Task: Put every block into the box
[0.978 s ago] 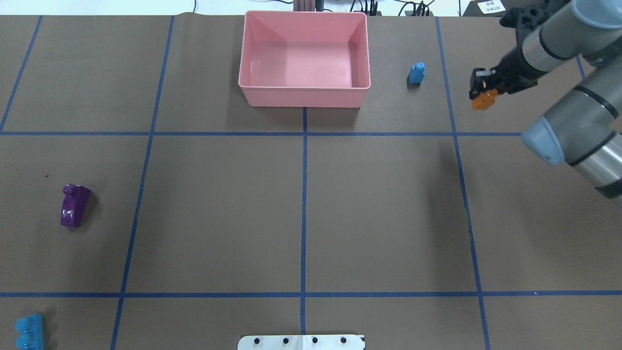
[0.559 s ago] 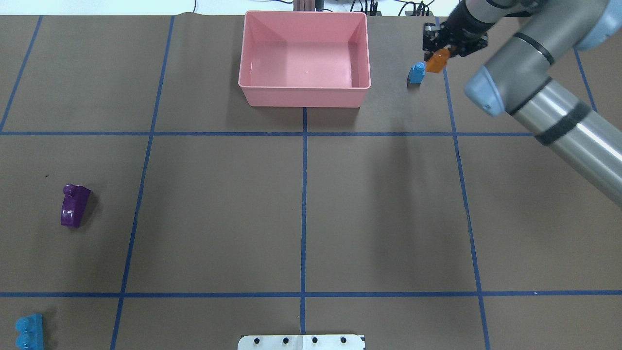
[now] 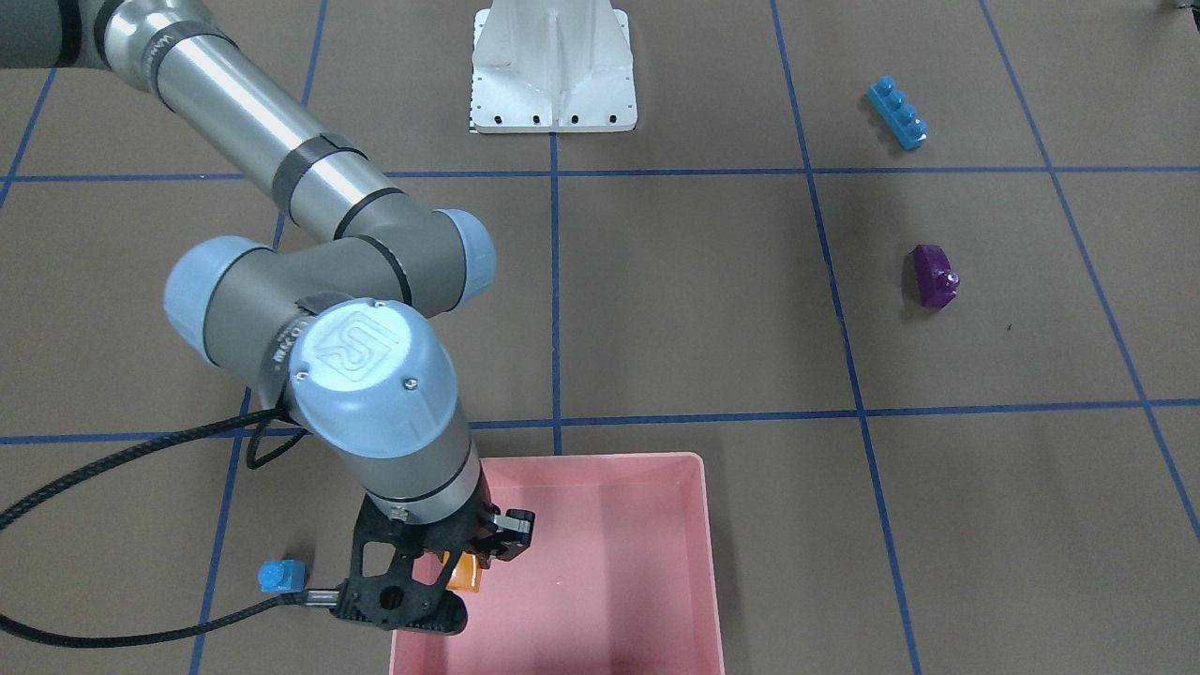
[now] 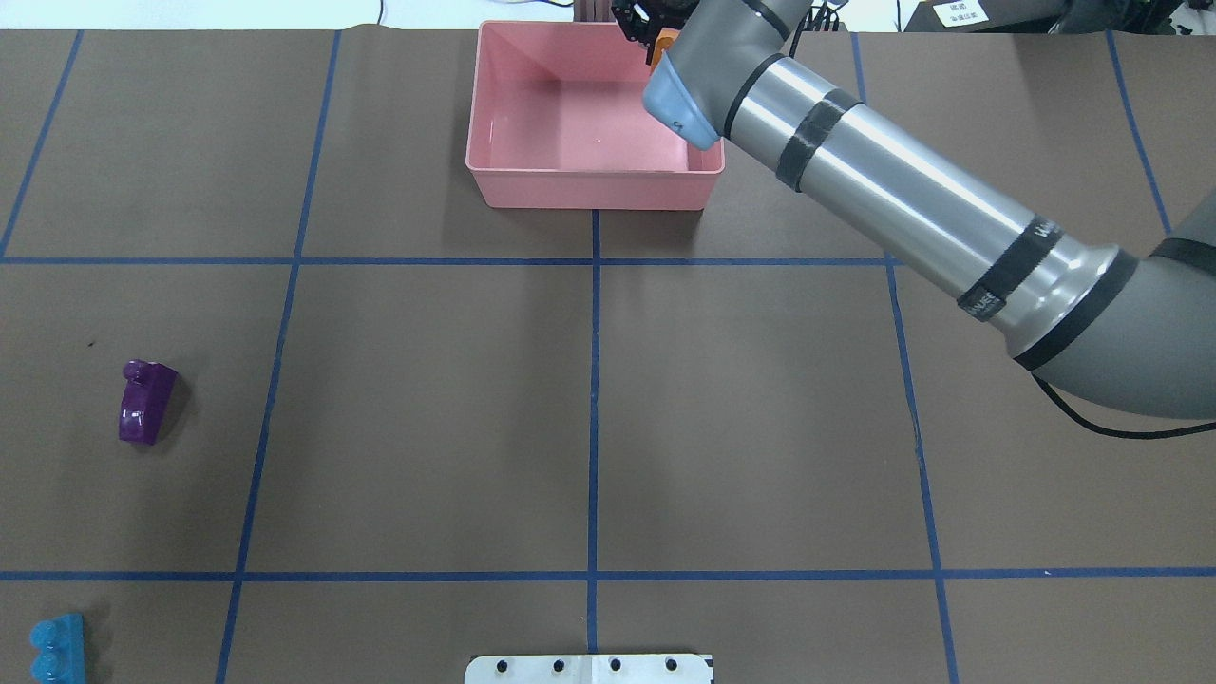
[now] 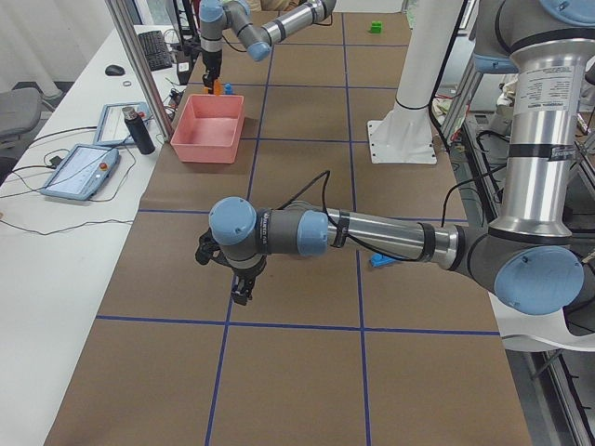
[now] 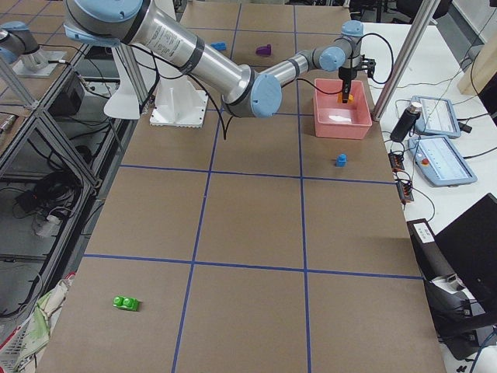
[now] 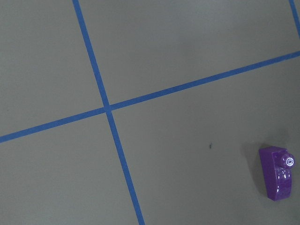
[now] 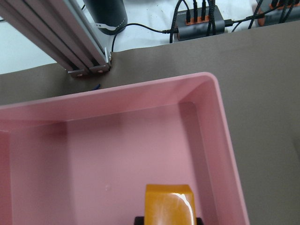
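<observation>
My right gripper is shut on the orange block and holds it above the pink box, over its far right part in the overhead view. The right wrist view shows the orange block over the box floor. The small blue block stands outside the box, beside my right wrist. The purple block and the long blue block lie at the left. The green block lies far off. My left gripper shows only in the exterior left view; it is empty, but I cannot tell whether it is open or shut.
The white robot base stands at the near table edge. An aluminium post, cables and a power strip sit just beyond the box's far side. Blue tape lines grid the brown table.
My right arm has swung left with the orange block, from right of the small blue block to above the box. The arm now hides the small blue block in the overhead view.
</observation>
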You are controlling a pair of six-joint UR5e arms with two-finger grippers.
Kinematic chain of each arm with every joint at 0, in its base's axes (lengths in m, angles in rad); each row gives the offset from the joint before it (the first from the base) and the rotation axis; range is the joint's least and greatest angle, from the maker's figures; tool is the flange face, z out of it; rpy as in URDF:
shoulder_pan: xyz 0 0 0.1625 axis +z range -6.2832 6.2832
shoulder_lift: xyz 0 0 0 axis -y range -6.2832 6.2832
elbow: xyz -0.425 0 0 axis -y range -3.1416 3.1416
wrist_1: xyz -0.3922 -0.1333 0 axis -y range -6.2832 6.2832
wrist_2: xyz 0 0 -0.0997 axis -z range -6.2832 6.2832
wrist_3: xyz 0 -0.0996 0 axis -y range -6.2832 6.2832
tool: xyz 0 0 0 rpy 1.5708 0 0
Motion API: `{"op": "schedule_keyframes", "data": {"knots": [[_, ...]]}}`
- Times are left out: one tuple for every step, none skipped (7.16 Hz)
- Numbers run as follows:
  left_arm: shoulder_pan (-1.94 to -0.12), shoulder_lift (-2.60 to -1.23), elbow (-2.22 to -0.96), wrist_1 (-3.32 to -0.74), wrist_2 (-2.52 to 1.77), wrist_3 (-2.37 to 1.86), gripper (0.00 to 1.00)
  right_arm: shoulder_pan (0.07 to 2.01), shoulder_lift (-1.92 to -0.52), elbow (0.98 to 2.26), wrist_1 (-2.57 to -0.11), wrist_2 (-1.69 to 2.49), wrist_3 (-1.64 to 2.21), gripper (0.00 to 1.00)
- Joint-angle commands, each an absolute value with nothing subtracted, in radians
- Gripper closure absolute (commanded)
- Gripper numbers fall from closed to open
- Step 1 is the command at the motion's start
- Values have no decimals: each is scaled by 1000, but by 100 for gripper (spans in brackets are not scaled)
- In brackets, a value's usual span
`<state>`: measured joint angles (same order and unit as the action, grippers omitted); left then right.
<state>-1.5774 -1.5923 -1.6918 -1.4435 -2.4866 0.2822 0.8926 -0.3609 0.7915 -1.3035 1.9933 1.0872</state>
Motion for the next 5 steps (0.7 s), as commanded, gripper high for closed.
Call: {"op": "schedule_keyframes", "data": {"knots": [[-1577, -1592, -1687, -1445, -2487, 281, 0, 847, -330, 645, -1184, 1935, 1085, 1], [-1574, -1594, -1689, -1450, -2482, 282, 0, 845, -328, 641, -1184, 1930, 1089, 1], [-1571, -1597, -1686, -1498, -2479, 282, 0, 847, -328, 638, -1184, 1930, 1091, 1], [-1571, -1597, -1683, -1566, -2477, 282, 0, 851, -327, 640, -1184, 1931, 1092, 1], [-1559, -1615, -1674, -1656, -2477, 279, 0, 867, -327, 641, -1186, 1936, 1086, 1]]}}
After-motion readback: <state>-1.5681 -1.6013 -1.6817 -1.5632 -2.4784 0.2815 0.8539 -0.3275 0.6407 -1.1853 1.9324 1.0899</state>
